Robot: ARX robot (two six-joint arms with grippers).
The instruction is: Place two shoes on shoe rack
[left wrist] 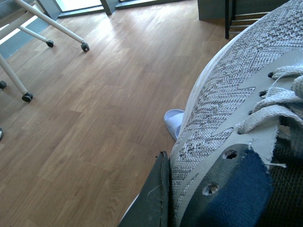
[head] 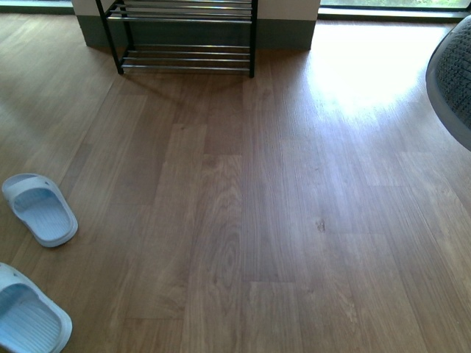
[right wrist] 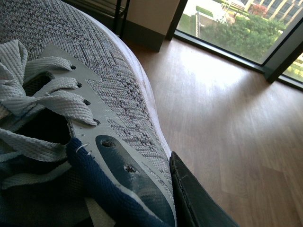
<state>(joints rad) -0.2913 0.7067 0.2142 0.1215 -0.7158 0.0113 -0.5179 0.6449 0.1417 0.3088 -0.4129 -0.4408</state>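
With left gripper (left wrist: 166,201) pinching one sneaker (left wrist: 227,99), right gripper (right wrist: 176,189) the other sneaker (right wrist: 111,82), carry both level to the rack (head: 184,57) at eleven o'clock.

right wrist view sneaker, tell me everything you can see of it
The sneaker has a grey knit upper, a smooth pale grey eyelet strip with punched holes, flat white laces loosely crossed, a navy tongue edge and a white sole rim. It is held above the wood floor, with one dark gripper finger pressed against its side. Its underside is out of view.
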